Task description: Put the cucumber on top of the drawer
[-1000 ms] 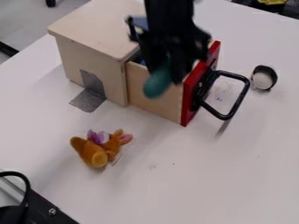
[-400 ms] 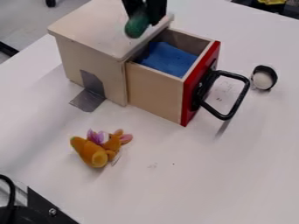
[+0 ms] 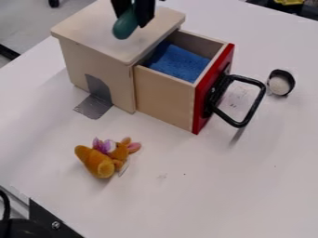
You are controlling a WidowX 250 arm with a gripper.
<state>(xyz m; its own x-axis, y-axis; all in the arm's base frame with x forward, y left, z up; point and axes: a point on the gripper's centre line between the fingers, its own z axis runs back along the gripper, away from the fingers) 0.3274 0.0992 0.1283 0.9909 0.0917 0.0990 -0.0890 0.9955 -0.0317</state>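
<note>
Camera view, pincer (image 3: 133,18) pinching the cucumber (image 3: 125,26) over the cabinet (image 3: 90,58), drawer (image 3: 164,100) jutting from the cabinet, blue lining (image 3: 178,62) inside, plush toy (image 3: 99,161) near the cabinet, round cup (image 3: 281,82) well apart from it

I see a white table (image 3: 217,200) under soft light, faint shadows on its top; beyond its far left edge, grey floor (image 3: 28,23) with a dark bar (image 3: 9,52), and beyond its far right edge, something yellow (image 3: 289,2) against dark shapes (image 3: 303,10)
</note>
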